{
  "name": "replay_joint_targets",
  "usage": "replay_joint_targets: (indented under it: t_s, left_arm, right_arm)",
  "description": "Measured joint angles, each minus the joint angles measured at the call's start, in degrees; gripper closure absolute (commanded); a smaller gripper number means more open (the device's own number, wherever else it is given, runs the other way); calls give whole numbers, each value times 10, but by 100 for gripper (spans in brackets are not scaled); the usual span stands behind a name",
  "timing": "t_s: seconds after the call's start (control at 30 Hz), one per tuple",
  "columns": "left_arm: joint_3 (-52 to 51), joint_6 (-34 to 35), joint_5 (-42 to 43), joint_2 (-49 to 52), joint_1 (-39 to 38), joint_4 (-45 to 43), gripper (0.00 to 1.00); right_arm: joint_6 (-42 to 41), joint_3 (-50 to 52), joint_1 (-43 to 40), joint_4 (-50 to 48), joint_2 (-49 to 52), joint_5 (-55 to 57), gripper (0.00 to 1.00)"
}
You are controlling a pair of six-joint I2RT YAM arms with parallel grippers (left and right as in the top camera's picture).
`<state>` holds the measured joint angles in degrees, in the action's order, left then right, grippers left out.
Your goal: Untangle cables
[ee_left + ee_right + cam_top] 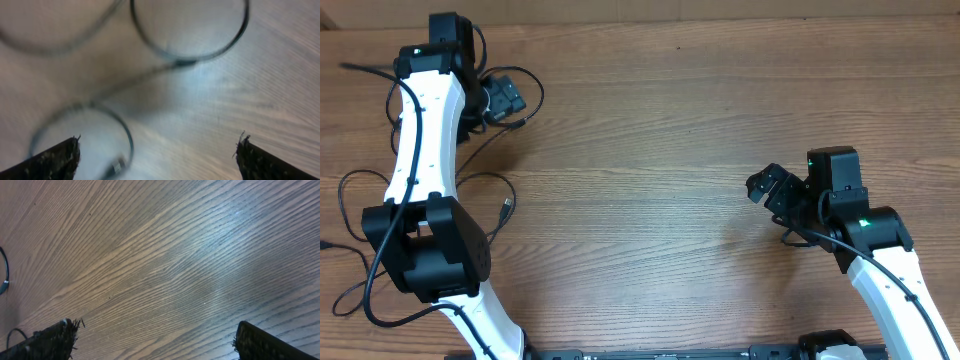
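Note:
Thin black cables (pixel 492 176) lie in loose loops on the left of the table, around and partly under my left arm. One silver-tipped plug (pixel 507 207) rests to the right of that arm. My left gripper (pixel 512 100) hovers open at the back left, over a loop of cable (pixel 528 74). In the left wrist view the cables (pixel 200 50) are blurred rings on the wood, with a plug end (pixel 118 165) just inside the left finger (pixel 55 160). The left gripper (pixel 157 162) holds nothing. My right gripper (pixel 758 187) is open over bare wood, far from the cables.
The wooden table (pixel 650 150) stretches between the two arms. Thicker black cords (pixel 350 300) trail from the left arm's base at the front left. In the right wrist view only a bit of cable (pixel 5 272) shows at the left edge, beyond the open right gripper (pixel 157 342).

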<state>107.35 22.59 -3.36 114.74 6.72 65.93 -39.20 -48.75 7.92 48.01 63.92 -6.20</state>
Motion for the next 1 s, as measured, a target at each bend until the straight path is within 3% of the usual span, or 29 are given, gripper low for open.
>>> replay_joint_targets:
  t_s: [0.2, 0.3, 0.4, 0.6, 0.7, 0.97, 1.0]
  left_arm:
    - [-1, -212, -27, 0, 0, -56, 0]
    - [-1, -285, -22, 0, 0, -57, 16]
    - [-2, -337, -8, 0, 0, -58, 19]
    - [-8, -398, 3, 25, -4, -61, 16]
    - [-10, -414, 6, 59, -4, -61, 27]
    - [-14, -442, -14, 146, -3, -62, 30]
    - [-14, -442, -19, 153, -3, -62, 36]
  right_arm:
    - [0, 0, 0, 0, 0, 0, 0]
    - [0, 0, 0, 0, 0, 0, 0]
    - [0, 0, 0, 0, 0, 0, 0]
    - [0, 0, 0, 0, 0, 0, 0]
    - [0, 0, 0, 0, 0, 0, 0]
    - [0, 0, 0, 0, 0, 0, 0]
    - [0, 0, 0, 0, 0, 0, 0]
